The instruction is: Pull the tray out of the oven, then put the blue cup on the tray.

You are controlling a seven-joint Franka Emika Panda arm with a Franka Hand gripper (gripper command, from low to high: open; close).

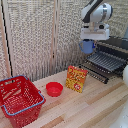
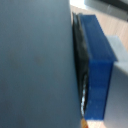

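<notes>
The blue cup (image 1: 87, 47) hangs in the air under my gripper (image 1: 90, 41), which is shut on it, just off the near-left corner of the tray. The tray (image 1: 106, 61), a dark rack of thin bars, sticks out of the oven (image 1: 118, 44) over its dropped-down door at the exterior view's right. In the wrist view a blurred grey-blue surface (image 2: 35, 60) fills most of the picture, with a bright blue block (image 2: 97, 65) beside it. I cannot tell there which part is cup and which is finger.
A red basket (image 1: 19, 100) stands at the exterior view's lower left. A shallow red bowl (image 1: 54, 89) and an upright orange packet (image 1: 76, 78) sit mid-table. A white object (image 1: 125, 75) shows at the right edge. A slatted screen runs behind.
</notes>
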